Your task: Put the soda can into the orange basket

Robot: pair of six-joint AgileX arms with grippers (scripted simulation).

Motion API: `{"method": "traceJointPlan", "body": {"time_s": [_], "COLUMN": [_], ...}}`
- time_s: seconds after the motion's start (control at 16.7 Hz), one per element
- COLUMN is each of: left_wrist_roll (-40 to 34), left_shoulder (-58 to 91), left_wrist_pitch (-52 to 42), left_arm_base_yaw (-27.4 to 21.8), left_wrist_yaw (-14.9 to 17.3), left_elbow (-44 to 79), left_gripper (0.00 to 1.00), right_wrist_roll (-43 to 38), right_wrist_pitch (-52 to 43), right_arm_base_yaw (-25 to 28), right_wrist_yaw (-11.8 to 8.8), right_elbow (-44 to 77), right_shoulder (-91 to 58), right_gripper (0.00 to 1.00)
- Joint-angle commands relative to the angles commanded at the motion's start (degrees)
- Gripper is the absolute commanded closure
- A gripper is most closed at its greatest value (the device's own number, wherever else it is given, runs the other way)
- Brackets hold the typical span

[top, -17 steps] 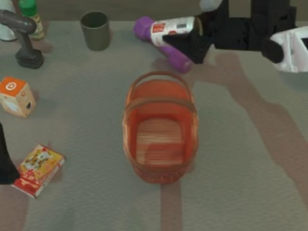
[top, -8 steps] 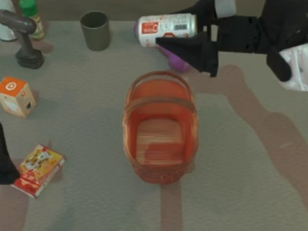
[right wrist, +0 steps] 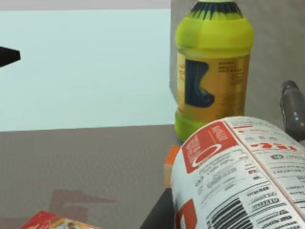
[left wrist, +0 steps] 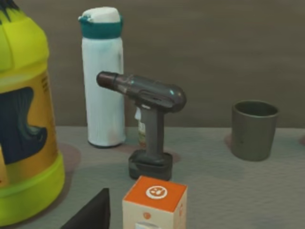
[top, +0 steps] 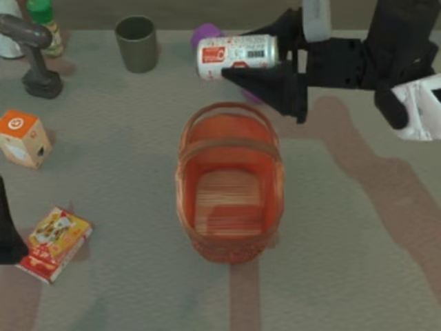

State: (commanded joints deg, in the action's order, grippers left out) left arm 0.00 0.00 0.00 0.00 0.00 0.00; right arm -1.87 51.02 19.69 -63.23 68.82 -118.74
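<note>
Our right arm is mostly matte black and blocky, with a white rounded shell segment near the top view's right edge and a pale grey-white cylindrical piece on top. Its right end effector has two flat black wedge fingers tapering to points, no visible markings, cables or screws. Our left arm shows only as a black sliver at the top view's left edge, and the left end effector as a black pointed finger tip.

Arched handle spans orange basket, splitting its mouth; open slatted floor on near side. Purple dumbbell and olive cup crowd far edge; table right of basket bare.
</note>
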Motion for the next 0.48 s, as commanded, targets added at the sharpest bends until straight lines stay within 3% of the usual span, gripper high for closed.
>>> {"method": "traceJointPlan", "body": {"time_s": [0.3, 0.48], "left_wrist_roll": [0.00, 0.00], "left_shoulder": [0.00, 0.00], "left_wrist_pitch": [0.00, 0.00], "left_arm_base_yaw": [0.00, 0.00], "left_wrist_yaw": [0.00, 0.00], "left_elbow": [0.00, 0.00], "left_gripper": [0.00, 0.00], "right_wrist_roll": [0.16, 0.22], "right_wrist_pitch": [12.81, 14.85], "right_arm_base_yaw": [0.28, 0.36], "right_wrist_yaw": [0.24, 0.34], "right_elbow": [-3.16, -3.96], "right_shoulder": [-8.89, -10.68], "right_gripper": [1.00, 1.00]}}
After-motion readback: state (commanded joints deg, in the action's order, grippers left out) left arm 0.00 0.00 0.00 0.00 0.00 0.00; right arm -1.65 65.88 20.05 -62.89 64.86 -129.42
